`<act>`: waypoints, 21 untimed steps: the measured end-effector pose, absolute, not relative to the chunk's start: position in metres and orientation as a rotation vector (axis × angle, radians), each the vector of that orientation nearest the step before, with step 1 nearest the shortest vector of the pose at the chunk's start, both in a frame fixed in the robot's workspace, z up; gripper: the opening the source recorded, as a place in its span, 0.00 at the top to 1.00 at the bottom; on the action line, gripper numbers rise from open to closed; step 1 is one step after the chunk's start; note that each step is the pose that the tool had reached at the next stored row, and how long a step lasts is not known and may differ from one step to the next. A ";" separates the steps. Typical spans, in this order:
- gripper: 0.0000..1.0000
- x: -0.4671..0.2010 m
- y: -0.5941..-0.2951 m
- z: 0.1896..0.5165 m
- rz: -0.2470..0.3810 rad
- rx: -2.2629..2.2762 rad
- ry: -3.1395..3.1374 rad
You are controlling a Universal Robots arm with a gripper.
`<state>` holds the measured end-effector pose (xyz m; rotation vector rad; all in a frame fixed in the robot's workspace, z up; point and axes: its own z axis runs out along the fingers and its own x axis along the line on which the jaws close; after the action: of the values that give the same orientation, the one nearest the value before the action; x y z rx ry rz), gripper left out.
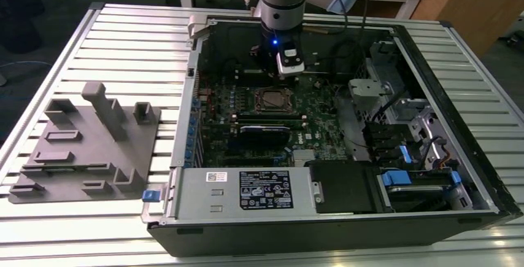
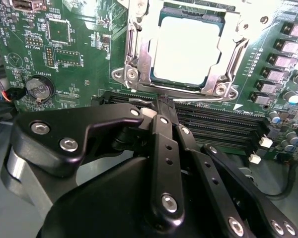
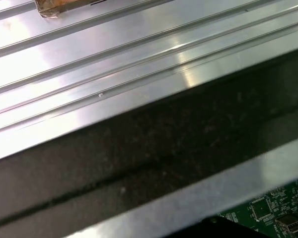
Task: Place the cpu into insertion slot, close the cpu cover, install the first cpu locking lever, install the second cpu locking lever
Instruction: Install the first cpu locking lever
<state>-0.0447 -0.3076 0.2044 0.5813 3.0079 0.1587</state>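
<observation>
The cpu [image 2: 186, 49] lies flat in the insertion slot [image 1: 274, 99], its pale silvery top facing up. In the second wrist view the silvery cpu cover [image 2: 139, 59] frames the chip on both sides and looks lowered around it. I cannot make out the locking levers apart from the frame. My gripper [image 2: 163, 104] hangs just above the board at the socket's edge, beside the memory slots, its black fingers [image 2: 161, 148] drawn together with nothing visible between them. In the exterior view the gripper [image 1: 288, 70] sits inside the open case, just behind the socket.
Long black memory slots [image 2: 223, 121] run next to the socket, and a coin battery [image 2: 38, 88] sits on the green board. The case walls [image 1: 192, 95] surround the work area. A drive cage [image 1: 409, 181] is at the exterior view's right and a grey fixture [image 1: 90, 144] at its left.
</observation>
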 end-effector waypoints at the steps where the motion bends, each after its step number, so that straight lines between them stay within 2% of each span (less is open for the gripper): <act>1: 0.89 -0.045 -0.308 0.204 0.156 0.581 3.007; 21: 0.89 -0.046 -0.302 0.204 0.138 0.591 3.003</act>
<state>-0.0458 -0.3020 0.2041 0.5906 3.0027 0.1378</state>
